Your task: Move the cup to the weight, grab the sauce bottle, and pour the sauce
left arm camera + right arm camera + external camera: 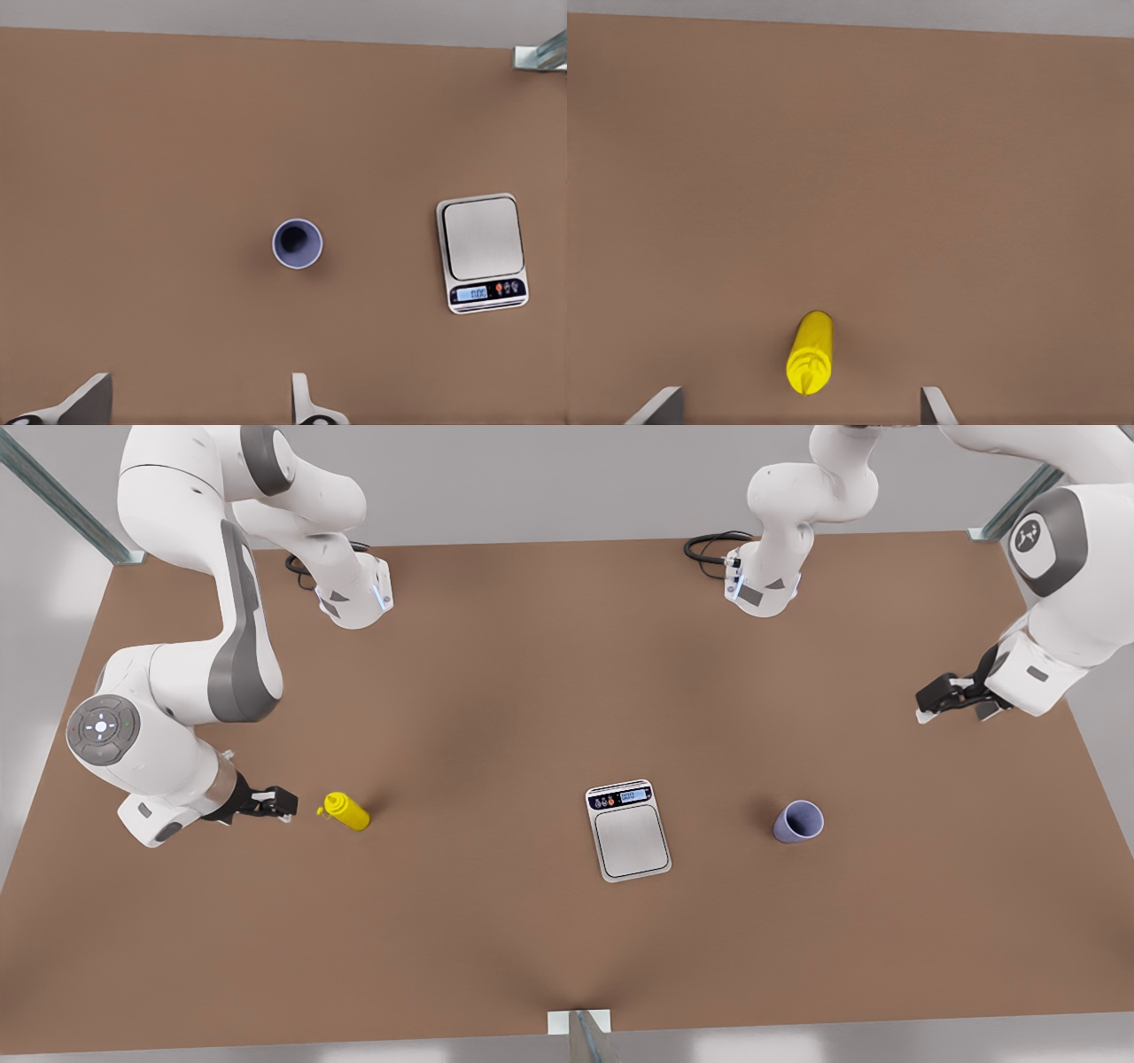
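- The cup (799, 821) stands upright on the brown table (496, 691) at the lower right of the front view, well apart from every gripper; in the left wrist view it sits mid-frame (297, 243), its dark inside facing up.
- The weight (628, 831) lies flat near the front view's centre, display strip toward the arm bases, between cup and bottle, touching neither (483, 253).
- The sauce bottle (346, 810) stands at the front view's lower left; in the right wrist view (811, 352) it appears low in the frame.
- The left gripper (950, 698) hovers at the front view's right edge, above and beyond the cup, fingers (89, 400) spread wide, holding nothing.
- The right gripper (282, 804) is just beside the bottle on the front view's left, not touching it, fingers (935, 407) wide apart and empty.
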Motion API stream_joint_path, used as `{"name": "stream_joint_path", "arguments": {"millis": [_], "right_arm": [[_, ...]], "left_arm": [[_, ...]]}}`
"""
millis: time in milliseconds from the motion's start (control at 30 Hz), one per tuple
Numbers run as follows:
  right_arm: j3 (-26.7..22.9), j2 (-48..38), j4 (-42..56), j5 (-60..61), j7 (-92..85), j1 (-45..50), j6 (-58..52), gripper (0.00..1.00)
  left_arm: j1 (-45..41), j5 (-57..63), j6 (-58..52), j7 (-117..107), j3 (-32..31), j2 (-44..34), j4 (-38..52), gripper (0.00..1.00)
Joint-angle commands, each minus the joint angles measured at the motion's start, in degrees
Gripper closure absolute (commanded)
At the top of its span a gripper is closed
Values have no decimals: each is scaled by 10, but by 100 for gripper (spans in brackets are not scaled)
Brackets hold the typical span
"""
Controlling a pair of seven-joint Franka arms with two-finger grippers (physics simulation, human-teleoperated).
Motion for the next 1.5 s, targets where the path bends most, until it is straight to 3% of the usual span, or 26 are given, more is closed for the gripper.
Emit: {"name": "stream_joint_path", "arguments": {"millis": [0, 67, 133, 167, 233, 300, 367, 433, 600, 633, 833, 1033, 1067, 1133, 1200, 1433, 1467], "right_arm": [[0, 0, 0, 0, -2, 0, 0, 0], [0, 0, 1, -1, -16, -4, 0, 0], [1, 0, 2, 10, -172, -10, -47, 0], [1, 0, 2, 96, -195, -47, -51, 0], [1, 0, 6, 139, -278, -76, -106, 0], [2, 0, 22, 231, -404, -123, -170, 0], [2, 0, 33, 317, -512, -167, -213, 0], [2, 7, 28, 396, -744, -209, -212, 0], [2, 213, -23, 615, -1157, -293, -208, 0], [2, 221, -36, 618, -1202, -300, -207, 0], [2, 244, -81, 654, -1236, -310, -173, 0], [4, 327, -86, 685, -1368, -289, -165, 0], [4, 334, -85, 692, -1381, -289, -165, 0], [3, 339, -83, 691, -1406, -276, -165, 0], [3, 338, -88, 686, -1411, -268, -164, 0], [3, 336, -112, 662, -1443, -278, -163, 0], [3, 335, -117, 656, -1447, -281, -163, 0]], "left_arm": [[2, 0, 0, 0, 0, 0, 0, 0], [-4, 0, 0, -4, -3, 44, 0, 0], [-4, -1, 0, 4, -3, 121, 0, 0], [-2, -1, 11, 4, -3, 153, 0, 0], [5, -3, 89, 4, -3, 159, -48, 0], [4, -3, 214, 4, -3, 122, -164, 0], [-2, -2, 249, 1, -4, 153, -175, 0], [-5, -2, 280, 1, -5, 187, -175, 0], [-5, -1, 294, 2, -14, 223, -174, 0], [-7, -1, 298, -1, -17, 226, -174, 0], [-8, -1, 325, -1, -20, 249, -174, 0], [-8, 1, 333, 0, -20, 272, -173, 1], [-8, 1, 338, 1, -20, 277, -172, 3], [-8, 0, 340, 0, -20, 280, -173, 34], [-8, 0, 340, 0, -20, 280, -173, 52], [-8, -1, 340, -1, -25, 289, -173, 55], [-9, -1, 340, -2, -25, 290, -173, 60]]}}
